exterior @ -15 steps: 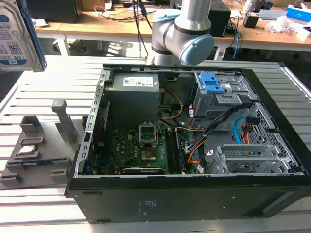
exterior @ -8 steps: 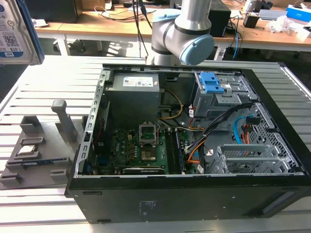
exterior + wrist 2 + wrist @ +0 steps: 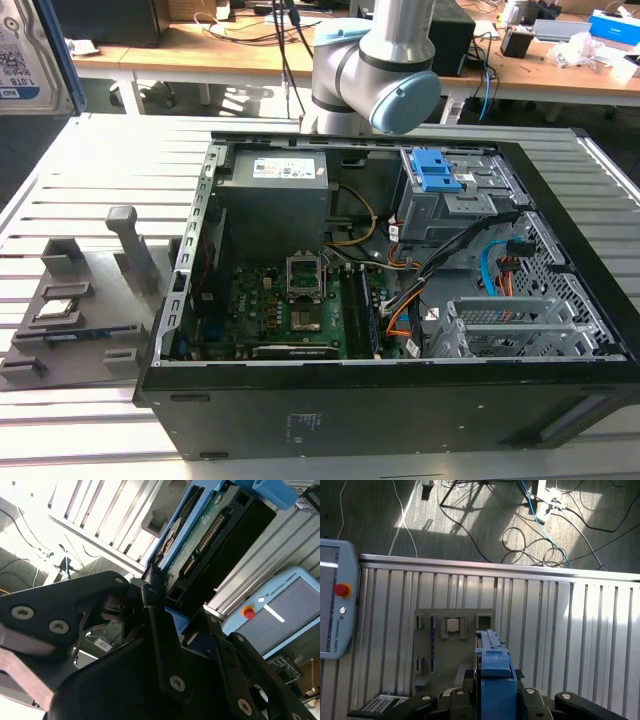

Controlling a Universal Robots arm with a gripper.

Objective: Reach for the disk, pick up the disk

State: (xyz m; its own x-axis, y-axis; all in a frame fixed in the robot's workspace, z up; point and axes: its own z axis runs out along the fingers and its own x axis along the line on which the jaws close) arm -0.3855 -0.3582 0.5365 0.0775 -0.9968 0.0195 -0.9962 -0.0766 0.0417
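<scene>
The pincer [image 3: 495,706] is clamped on the disk [image 3: 495,672]. In the first wrist view the black fingers [image 3: 460,700] press on either side of the blue frame, with the disk seen edge-on between them. The second wrist view shows the pincer [image 3: 159,611] from the other side. There the disk [image 3: 212,532] stands out from the fingers, its green circuit board and connector row facing the camera and the blue frame running along its edge.

In the exterior view the disk [image 3: 25,50] hangs at 10 o'clock, off the counter [image 3: 90,165], with its silver face and barcode label toward the camera. Part of it is cut off by the frame edge. The arm [image 3: 378,70] stands at 12 o'clock, behind the open computer case [image 3: 400,410].

Beneath the held disk lies a grey fixture tray [image 3: 451,652] on the slatted counter [image 3: 570,630]. A small square chip [image 3: 452,625] sits in 1 of its pockets. In the exterior view this tray [image 3: 85,300] lies at 9 o'clock, just beside the case.

Inside the case, the grey power-supply box [image 3: 275,205] sits at 11 o'clock, the motherboard [image 3: 290,310] at 7 o'clock and the blue latch tabs [image 3: 435,170] at 1 o'clock. A teach pendant [image 3: 335,605] rests at the counter's edge; the second wrist view shows it too [image 3: 280,612]. Loose cables [image 3: 545,540] trail over the floor beyond the counter.
</scene>
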